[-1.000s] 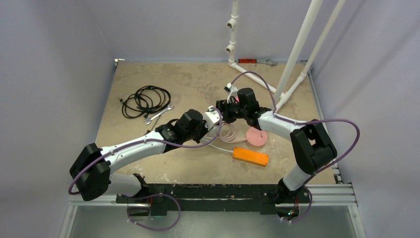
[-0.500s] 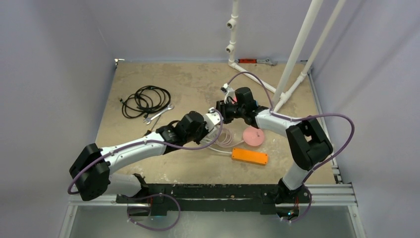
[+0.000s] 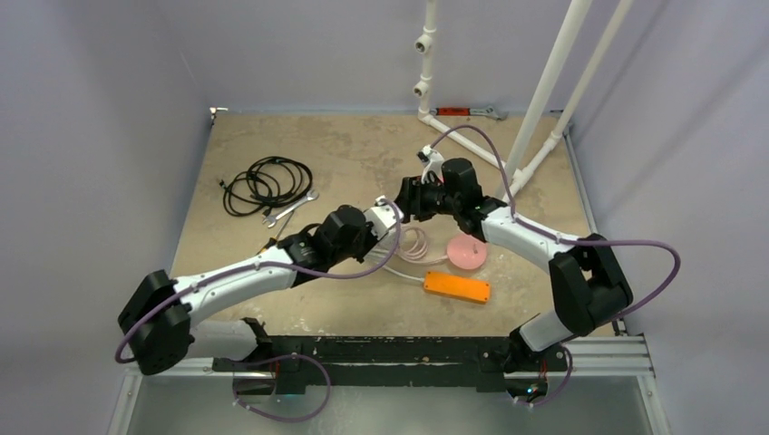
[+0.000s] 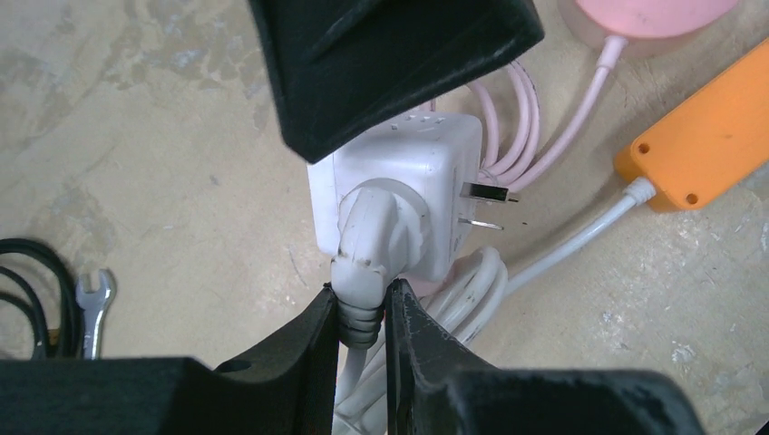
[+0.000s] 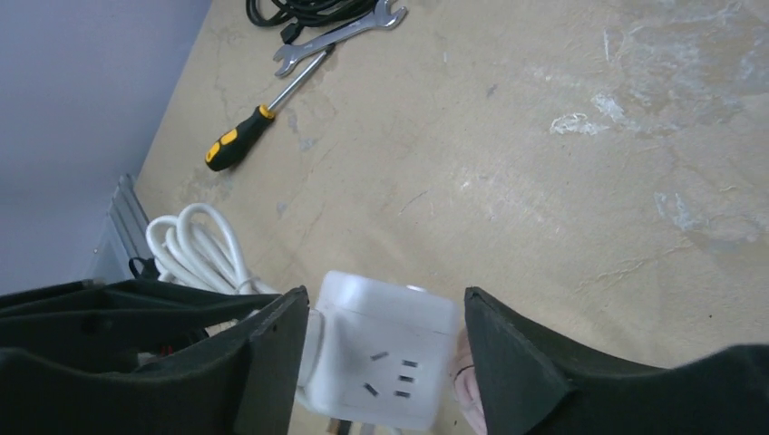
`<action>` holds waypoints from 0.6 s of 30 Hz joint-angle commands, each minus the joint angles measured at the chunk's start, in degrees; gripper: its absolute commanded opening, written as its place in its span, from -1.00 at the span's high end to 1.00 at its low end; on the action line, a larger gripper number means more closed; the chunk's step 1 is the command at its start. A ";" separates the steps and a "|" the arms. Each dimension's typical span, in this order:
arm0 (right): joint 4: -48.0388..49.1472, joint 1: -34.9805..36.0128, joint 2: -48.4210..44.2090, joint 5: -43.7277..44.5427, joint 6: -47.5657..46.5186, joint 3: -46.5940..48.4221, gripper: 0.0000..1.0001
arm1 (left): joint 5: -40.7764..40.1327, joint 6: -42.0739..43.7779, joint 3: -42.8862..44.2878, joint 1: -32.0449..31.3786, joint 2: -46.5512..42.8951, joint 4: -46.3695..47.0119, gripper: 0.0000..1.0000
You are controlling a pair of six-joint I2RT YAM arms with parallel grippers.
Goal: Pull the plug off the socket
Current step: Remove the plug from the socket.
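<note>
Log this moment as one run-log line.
left gripper: jaws shut on white plug | right gripper: jaws straddle cube adapter, grip unclear | white plug: seated in cube adapter

The plug (image 4: 381, 227) sits in the cube adapter (image 4: 435, 159), left of the socket (image 4: 703, 136), seemingly over cable (image 4: 472, 285).

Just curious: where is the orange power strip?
In the top view, the orange power strip lies on the table, right of centre, on the near side of the pink disc.

Adapter (image 4: 399, 181): wht plastic, glossy. Plug (image 4: 376, 236): wht plastic, matt. Socket (image 4: 716, 127): org plastic, smooth. Table (image 4: 136, 136): tan, rough, scuffed. Wrench (image 5: 337, 34): bright metal.
</note>
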 commanded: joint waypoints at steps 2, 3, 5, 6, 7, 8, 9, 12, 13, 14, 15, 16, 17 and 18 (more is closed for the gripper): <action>-0.88 -0.08 -4.89 1.65 3.54 -0.66 -0.46 | -4.93 2.61 -3.70 -0.13 -13.23 12.43 1.00; -0.51 -0.11 -6.30 1.00 4.84 -1.09 -0.50 | -5.18 2.80 -4.04 -0.23 -14.81 12.65 1.00; 0.09 -0.16 -8.93 -0.09 7.42 -1.87 -0.61 | -5.35 2.82 -4.66 -0.47 -17.31 13.15 1.00; 0.21 -0.13 -10.10 -0.65 8.60 -2.04 -0.63 | -5.21 2.82 -4.88 -0.57 -18.08 13.46 1.00; -0.01 -0.11 -10.97 -1.00 9.44 -2.10 -0.64 | -5.07 2.80 -5.00 -0.73 -18.62 13.72 1.00; -0.38 -0.09 -11.95 -1.29 10.54 -2.10 -0.65 | -4.97 2.64 -5.01 -0.85 -19.07 13.98 1.00; -0.60 -0.11 -12.49 -1.20 11.58 -2.17 -0.68 | -4.76 2.49 -5.14 -1.04 -19.49 14.13 1.00; 0.75 -0.02 -13.13 -3.61 16.18 -3.05 -0.73 | -3.61 1.97 -5.49 -1.71 -20.34 14.88 1.00; 0.85 0.08 -13.19 -3.73 17.30 -3.21 -0.74 | -3.37 1.87 -5.58 -2.02 -20.56 15.08 1.00; 0.80 0.42 -13.34 -3.46 17.98 -3.29 -0.75 | -3.26 1.83 -5.62 -2.39 -20.57 15.12 1.00; 0.53 0.59 -13.46 -2.91 18.35 -3.33 -0.75 | -3.20 1.82 -5.63 -2.67 -20.58 15.06 1.00; 0.04 0.81 -13.51 -2.15 18.69 -3.33 -0.76 | -3.09 1.81 -5.63 -3.07 -20.60 15.07 1.00; -0.48 0.93 -13.48 -1.65 18.99 -3.33 -0.76 | -3.12 1.80 -5.63 -3.53 -20.64 15.08 1.00; -0.93 1.02 -13.44 -1.27 19.24 -3.38 -0.76 | -3.26 1.84 -5.67 -4.04 -20.68 15.08 1.00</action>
